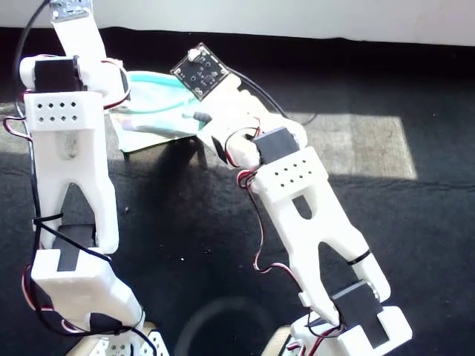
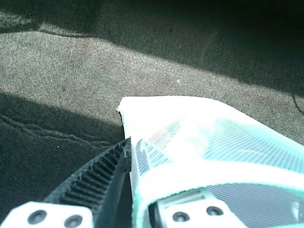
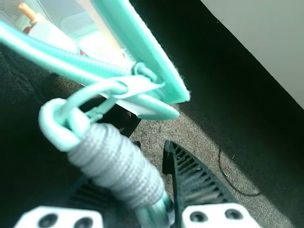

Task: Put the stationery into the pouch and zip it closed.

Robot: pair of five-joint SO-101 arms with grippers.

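Note:
The pouch (image 1: 154, 105) is translucent with mint-green edges and lies at the back left of the black cloth. In the left wrist view my left gripper (image 2: 142, 178) is shut on the pouch's edge (image 2: 209, 137), with one ribbed black finger (image 2: 102, 173) beside it. My right gripper (image 3: 142, 159) is shut on the grey cord pull (image 3: 116, 166) of the zipper slider (image 3: 142, 78). The two mint zipper strips (image 3: 135, 40) stand apart behind the slider. Inside the pouch lies stationery: a white item with an orange tip (image 3: 45, 28) and something red (image 3: 81, 51).
The black cloth (image 1: 371, 245) has free room to the right, with a sunlit patch (image 1: 360, 144) there. A white wall (image 1: 334, 18) runs along the back edge. Both arms' wires (image 1: 260, 245) hang near their bases.

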